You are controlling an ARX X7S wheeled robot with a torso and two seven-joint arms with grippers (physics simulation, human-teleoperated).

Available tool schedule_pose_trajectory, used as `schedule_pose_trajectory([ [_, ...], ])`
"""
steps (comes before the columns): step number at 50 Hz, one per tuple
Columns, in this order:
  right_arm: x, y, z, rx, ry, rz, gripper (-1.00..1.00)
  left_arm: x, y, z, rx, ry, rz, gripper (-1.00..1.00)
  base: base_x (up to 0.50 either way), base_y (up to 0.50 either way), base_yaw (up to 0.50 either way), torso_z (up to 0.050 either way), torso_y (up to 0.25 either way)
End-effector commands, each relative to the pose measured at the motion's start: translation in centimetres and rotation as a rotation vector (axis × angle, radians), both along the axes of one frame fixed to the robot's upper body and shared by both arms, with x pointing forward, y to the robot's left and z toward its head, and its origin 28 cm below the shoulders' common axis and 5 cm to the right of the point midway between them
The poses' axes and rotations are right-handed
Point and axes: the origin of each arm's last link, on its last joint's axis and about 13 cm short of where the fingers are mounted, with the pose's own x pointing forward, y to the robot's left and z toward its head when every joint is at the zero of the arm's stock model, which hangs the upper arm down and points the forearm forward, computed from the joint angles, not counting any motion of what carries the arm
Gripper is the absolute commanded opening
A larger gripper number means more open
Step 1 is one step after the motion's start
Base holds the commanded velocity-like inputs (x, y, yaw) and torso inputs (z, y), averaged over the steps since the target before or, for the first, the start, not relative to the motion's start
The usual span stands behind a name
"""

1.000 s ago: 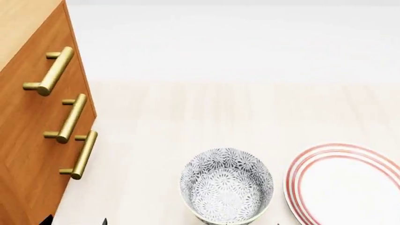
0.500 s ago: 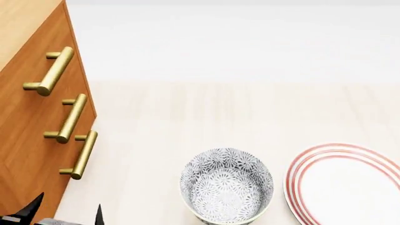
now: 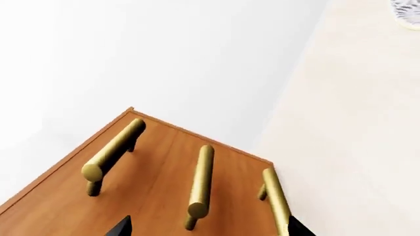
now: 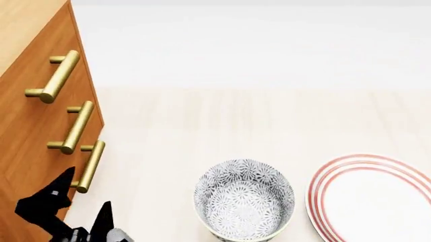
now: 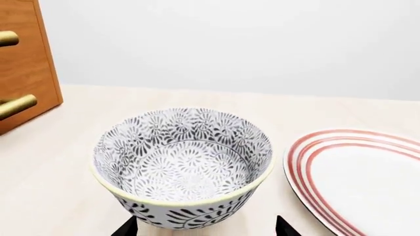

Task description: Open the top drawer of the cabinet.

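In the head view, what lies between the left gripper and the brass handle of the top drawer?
In the head view, two lower brass bar handles lie between the black left gripper and the top drawer's cylindrical brass handle, all on the orange-brown wooden cabinet.

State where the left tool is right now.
In the head view, the left tool sits at lower left, open, just below the cabinet's lowest handle.

Flat, bright, even light fills every view, with no visible lamp and almost no cast shadows. The brass handles (image 4: 59,75) carry soft highlights along their length, and the bowl (image 5: 184,164) is shaded faintly inside. Edges stay mostly crisp from near to far, save for the blurred left gripper; no glare or bending shows at the frame borders.
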Motion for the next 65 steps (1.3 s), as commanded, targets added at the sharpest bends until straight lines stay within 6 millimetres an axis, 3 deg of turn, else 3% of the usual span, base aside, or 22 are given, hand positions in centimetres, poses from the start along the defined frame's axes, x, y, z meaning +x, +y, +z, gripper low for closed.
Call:
schedule_pose_trajectory([
  [1, -0.1, 0.1, -0.2, -0.003, 0.009, 0.005, 1.0, 0.5, 0.0, 0.8, 0.307, -0.079, 0.006, 1.0, 0.0, 0.0, 0.0, 0.0, 0.0],
  [16, 0.0, 0.1, -0.4, -0.006, 0.024, 0.015, 1.0, 3.8, 1.8, 4.4, 0.403, -0.135, 0.072, 1.0, 0.0, 0.0, 0.0, 0.0, 0.0],
  [32, -0.1, 0.2, -0.6, -0.009, 0.029, 0.038, 1.0, 4.7, 3.2, 6.8, 0.488, -0.156, 0.118, 1.0, 0.0, 0.0, 0.0, 0.0, 0.0],
  [44, -0.1, 0.3, -0.8, -0.009, 0.031, 0.052, 1.0, 5.2, 4.3, 8.8, 0.442, -0.169, 0.172, 1.0, 0.0, 0.0, 0.0, 0.0, 0.0],
  [65, -0.3, 0.4, -0.7, -0.003, 0.033, 0.062, 1.0, 6.5, 4.0, 10.2, 0.451, -0.156, 0.15, 1.0, 0.0, 0.0, 0.0, 0.0, 0.0],
])
